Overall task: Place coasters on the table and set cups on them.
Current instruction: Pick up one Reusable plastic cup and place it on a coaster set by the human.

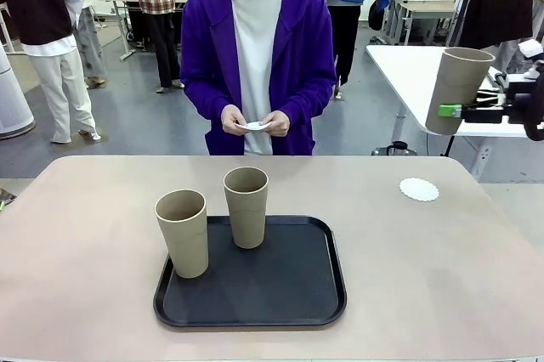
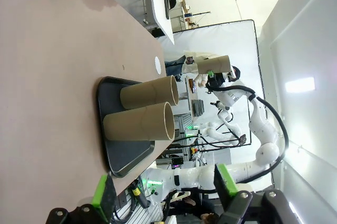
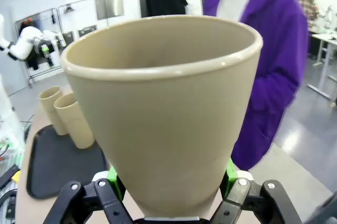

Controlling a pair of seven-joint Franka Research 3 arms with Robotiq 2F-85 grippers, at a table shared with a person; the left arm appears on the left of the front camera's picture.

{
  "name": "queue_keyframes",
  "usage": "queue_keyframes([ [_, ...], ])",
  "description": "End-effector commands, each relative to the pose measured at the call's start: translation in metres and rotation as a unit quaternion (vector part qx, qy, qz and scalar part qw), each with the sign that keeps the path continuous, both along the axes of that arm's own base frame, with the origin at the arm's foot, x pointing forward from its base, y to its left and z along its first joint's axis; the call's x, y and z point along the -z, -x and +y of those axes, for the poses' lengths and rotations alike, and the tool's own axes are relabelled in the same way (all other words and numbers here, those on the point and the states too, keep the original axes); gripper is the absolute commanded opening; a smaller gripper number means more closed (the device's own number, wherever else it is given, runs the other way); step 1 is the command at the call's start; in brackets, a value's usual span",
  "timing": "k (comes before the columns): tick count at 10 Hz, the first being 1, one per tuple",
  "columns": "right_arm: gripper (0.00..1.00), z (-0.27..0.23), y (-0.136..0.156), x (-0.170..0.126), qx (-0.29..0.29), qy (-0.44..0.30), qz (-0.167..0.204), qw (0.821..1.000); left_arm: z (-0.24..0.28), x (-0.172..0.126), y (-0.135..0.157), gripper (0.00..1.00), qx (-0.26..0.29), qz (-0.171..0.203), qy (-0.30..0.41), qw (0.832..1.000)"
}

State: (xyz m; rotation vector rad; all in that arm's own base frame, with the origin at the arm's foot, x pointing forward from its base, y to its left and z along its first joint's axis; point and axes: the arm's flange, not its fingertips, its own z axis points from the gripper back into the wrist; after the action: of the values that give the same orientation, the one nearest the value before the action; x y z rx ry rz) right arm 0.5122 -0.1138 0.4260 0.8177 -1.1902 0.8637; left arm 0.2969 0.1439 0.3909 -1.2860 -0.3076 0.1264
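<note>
Cups number three here. Two stand upright on the black tray, one near its left edge and one by its far edge, apparently waiting to be moved. The third cup hangs upright in the air, high and well to the right of the tray. The right jaws are closed tight on its lower part from the side, which leaves the base free for setting down.

One coaster lies flat on the bare desk, to the right of the tray and level with its far edge. It sits almost below the lifted cup, so it looks like the intended landing spot. Beyond the tray's far edge, the person's hands pinch another coaster, probably the next to be laid. The left jaws stand wide open and empty off to the tray's left, clear of both cups and likely parked out of the way.
</note>
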Motion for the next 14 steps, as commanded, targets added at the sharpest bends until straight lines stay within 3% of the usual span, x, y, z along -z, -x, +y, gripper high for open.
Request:
queue_keyframes([
  [1, 0.81, -0.001, -0.007, -0.004, 0.017, -0.009, -0.014, 1.0, 0.001, 0.0, 0.001, 1.0, -0.001, -0.009, 0.005, 1.0],
  [11, 0.81, -0.011, -0.007, 0.002, 0.012, -0.001, -0.001, 1.0, 0.001, 0.0, 0.001, 1.0, -0.001, -0.009, 0.005, 1.0],
  [14, 0.81, -0.016, -0.048, 0.045, -0.027, 0.022, 0.001, 0.999, 0.001, 0.0, 0.001, 1.0, -0.001, -0.009, 0.005, 1.0],
])
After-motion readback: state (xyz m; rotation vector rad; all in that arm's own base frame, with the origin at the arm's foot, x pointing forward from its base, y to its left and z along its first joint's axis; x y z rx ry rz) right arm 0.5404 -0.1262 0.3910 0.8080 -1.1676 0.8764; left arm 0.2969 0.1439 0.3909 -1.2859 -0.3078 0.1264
